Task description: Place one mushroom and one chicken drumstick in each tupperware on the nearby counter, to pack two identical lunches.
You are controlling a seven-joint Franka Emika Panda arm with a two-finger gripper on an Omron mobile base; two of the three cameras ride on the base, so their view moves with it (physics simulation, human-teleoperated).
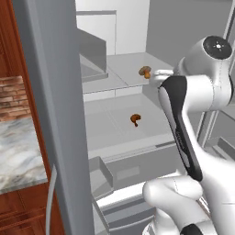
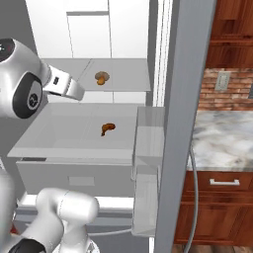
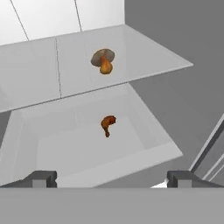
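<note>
An open grey fridge fills the left base view, with marble counter (image 1: 16, 151) at 9 o'clock. A mushroom (image 1: 145, 71) sits on the upper shelf (image 1: 124, 69), and a chicken drumstick (image 1: 135, 119) lies at 6 o'clock from it, on the shelf (image 1: 114, 124) below.

In the right base view the counter (image 2: 222, 141) is at 3 o'clock.

In the hand view the gripper (image 3: 111, 178) is spread wide and holds nothing. The mushroom (image 3: 103, 61) is round, so I think it could roll away when pinched.
</note>
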